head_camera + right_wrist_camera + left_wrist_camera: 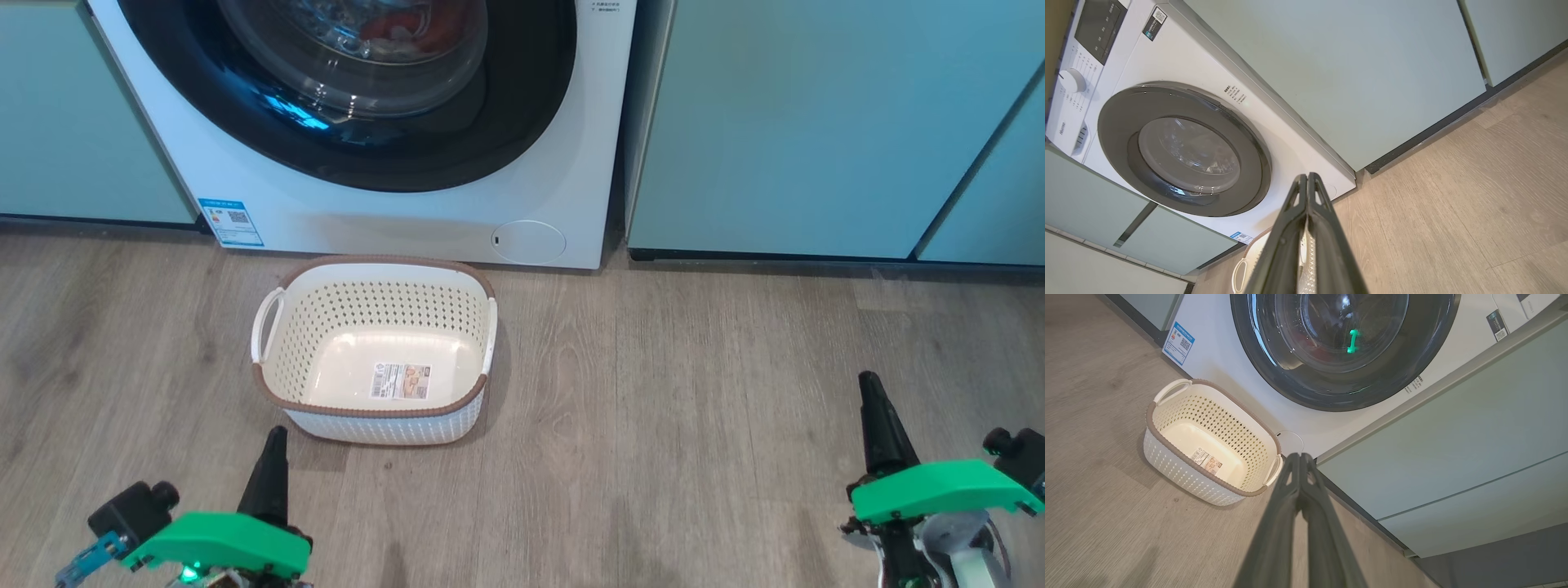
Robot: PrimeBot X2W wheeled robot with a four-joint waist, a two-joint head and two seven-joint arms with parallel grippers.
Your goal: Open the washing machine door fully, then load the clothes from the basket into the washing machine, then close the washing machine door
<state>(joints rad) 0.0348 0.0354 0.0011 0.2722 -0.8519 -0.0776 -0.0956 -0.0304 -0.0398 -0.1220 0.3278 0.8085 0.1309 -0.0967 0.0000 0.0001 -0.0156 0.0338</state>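
The white washing machine (408, 216) has its black-rimmed door (522, 98) closed flat against the front. Red clothes (408, 28) show through the glass bowl, inside the drum. On the wood floor before the machine stands the cream basket (375, 351), holding nothing but its label sticker. My left gripper (273, 437) sits low at the left, just short of the basket, fingers pressed together on nothing. My right gripper (869, 384) is far to the right, also shut. The door (1343, 347) and basket (1208, 453) show in the left wrist view beyond my shut gripper (1300, 457); the door (1184, 149) shows beyond my right gripper (1306, 177).
Pale teal cabinets (816, 122) flank the machine on both sides, another cabinet (65, 114) at the far right. A round white service cap (529, 242) and a blue label sticker (231, 222) mark the machine's base. Wood floor (694, 408) spreads open between basket and right gripper.
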